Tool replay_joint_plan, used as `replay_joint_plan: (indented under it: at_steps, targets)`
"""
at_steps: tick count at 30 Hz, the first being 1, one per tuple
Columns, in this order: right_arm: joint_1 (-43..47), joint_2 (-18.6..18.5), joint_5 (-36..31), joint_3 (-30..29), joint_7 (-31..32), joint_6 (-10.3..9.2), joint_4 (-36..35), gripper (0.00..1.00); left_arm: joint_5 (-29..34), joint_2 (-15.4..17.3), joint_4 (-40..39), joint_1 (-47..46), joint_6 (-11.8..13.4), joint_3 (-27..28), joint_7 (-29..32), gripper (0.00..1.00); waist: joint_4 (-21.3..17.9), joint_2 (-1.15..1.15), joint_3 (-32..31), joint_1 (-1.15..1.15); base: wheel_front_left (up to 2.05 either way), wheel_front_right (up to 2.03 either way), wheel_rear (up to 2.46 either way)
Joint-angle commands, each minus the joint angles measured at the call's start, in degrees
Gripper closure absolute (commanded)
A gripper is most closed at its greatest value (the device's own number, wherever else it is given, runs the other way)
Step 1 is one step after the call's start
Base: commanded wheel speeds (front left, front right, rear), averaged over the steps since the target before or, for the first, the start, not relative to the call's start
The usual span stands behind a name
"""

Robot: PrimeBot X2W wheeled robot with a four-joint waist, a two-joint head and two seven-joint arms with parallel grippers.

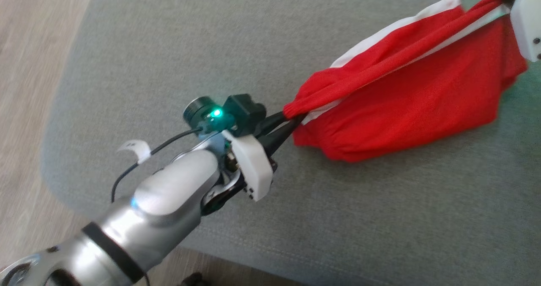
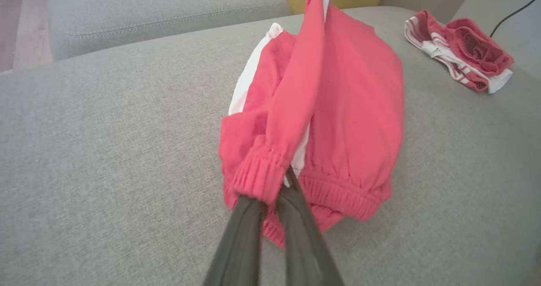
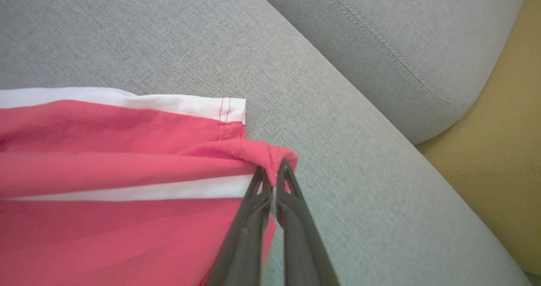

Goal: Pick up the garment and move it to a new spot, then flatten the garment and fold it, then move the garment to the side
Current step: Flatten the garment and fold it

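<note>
The garment (image 1: 414, 87) is a pair of red shorts with white side stripes, stretched between my two grippers just above a grey cushion. My left gripper (image 1: 291, 119) is shut on its elastic waistband (image 2: 258, 176). At the far end my right gripper (image 3: 272, 172) is shut on the stitched hem corner. In the left wrist view the garment (image 2: 338, 104) hangs in a bunched fold, with its lower part resting on the cushion. The right wrist view has the garment (image 3: 105, 151) spread out to the left of the fingers.
The grey cushion (image 1: 169, 66) has a rounded edge at the left, with wooden floor (image 1: 29, 87) beyond. A second crumpled red-and-white garment (image 2: 460, 49) lies at the cushion's far side. A grey backrest cushion (image 3: 401, 36) and a yellow surface (image 3: 507, 142) lie past the hem end.
</note>
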Motion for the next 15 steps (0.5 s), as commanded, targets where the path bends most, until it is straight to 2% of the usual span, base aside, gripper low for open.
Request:
replay_joint_plan:
  at_steps: [1,4,11,12,13,14,15]
  targets:
    - [-1.47,-0.15,-1.27,0.83,-0.71,0.1,-0.49,1.0,0.07,0.22,-0.08,-3.47,-0.23,1.43,-1.05,1.0,1.94,0.0,2.2,0.0,0.0,0.0,0.0]
    - [-3.74,1.18,-1.34,2.6,-2.69,0.1,1.29,1.0,-0.27,-1.73,3.38,-5.49,-0.34,0.49,-2.63,1.0,2.81,0.0,3.87,0.0,0.0,0.0,0.0]
    - [-6.48,2.66,-1.32,6.41,-4.83,0.1,4.89,1.0,-1.55,-3.88,8.25,-7.93,-0.39,-0.12,-4.46,0.99,3.46,0.0,5.49,0.0,0.0,0.0,0.0]
    - [-6.84,2.73,-1.46,6.88,-5.13,0.1,5.55,0.99,-1.75,-4.08,8.81,-8.14,-0.39,-0.12,-4.63,0.67,3.49,0.0,5.61,0.0,0.0,0.0,0.0]
    - [-7.26,2.79,-1.88,7.32,-5.74,0.1,6.2,0.5,-1.93,-4.3,9.45,-8.32,-0.39,0.08,-4.79,0.18,3.5,0.0,5.72,0.0,0.0,0.0,0.0]
    - [-7.59,2.89,-2.15,7.52,-6.34,0.1,7.1,0.0,-1.99,-4.54,10.03,-8.5,-0.39,0.19,-4.92,0.0,3.49,0.0,5.79,0.0,0.0,0.0,0.0]
    - [-7.81,3.13,-2.31,7.72,-7.05,0.1,7.87,0.0,-1.98,-4.75,10.6,-8.65,-0.39,0.32,-5.03,0.0,3.44,0.0,5.8,0.0,0.0,0.0,0.0]
